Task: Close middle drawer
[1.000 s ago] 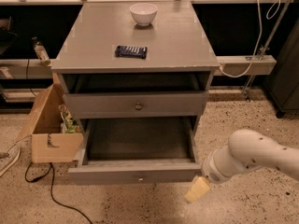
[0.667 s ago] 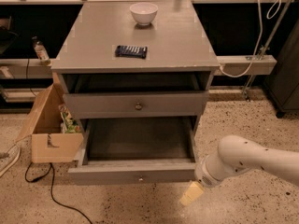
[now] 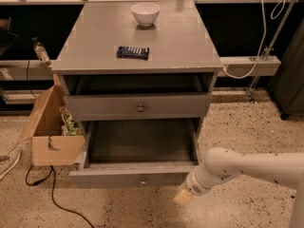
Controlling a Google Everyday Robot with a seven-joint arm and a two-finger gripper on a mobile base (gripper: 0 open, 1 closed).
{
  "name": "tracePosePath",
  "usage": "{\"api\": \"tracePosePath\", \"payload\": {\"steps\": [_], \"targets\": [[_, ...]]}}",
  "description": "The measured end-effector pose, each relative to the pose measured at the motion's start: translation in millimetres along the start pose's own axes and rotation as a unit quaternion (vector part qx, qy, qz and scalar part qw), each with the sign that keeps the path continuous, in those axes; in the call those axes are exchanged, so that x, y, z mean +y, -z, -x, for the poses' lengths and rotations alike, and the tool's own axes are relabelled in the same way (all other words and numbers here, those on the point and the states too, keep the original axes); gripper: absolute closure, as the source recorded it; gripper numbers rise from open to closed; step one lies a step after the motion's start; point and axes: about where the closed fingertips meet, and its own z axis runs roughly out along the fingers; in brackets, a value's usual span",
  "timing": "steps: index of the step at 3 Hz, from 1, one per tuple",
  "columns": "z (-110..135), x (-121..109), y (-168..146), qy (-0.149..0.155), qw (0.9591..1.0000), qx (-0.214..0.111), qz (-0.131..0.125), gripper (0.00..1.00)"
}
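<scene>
The grey cabinet stands in the middle of the camera view. Its middle drawer is pulled far out, showing a long empty tray, a low flat front and a small brass knob. Above it the taller-fronted top drawer is slightly out. The lowest drawer is hidden under the open one. My gripper, at the end of the white arm, hangs low near the floor, just in front of and slightly left of the middle drawer's right front corner.
A white bowl and a dark packet lie on the cabinet top. An open cardboard box sits against the cabinet's left side. A black cable trails on the speckled floor. A dark cabinet stands at the right.
My arm and gripper have moved left, closer to the right front corner of the middle drawer. The drawers have not moved.
</scene>
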Motion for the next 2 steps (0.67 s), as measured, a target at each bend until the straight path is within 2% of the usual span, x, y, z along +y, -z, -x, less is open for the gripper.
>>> {"api": "tracePosePath", "payload": {"steps": [1,2], "targets": [[6.0,-24.3,-23.0,-0.006,0.9995,-0.003,-0.031,0.73],[15.1,-61.8,-35.6,-0.013,0.997,-0.02,-0.074,0.96]]}}
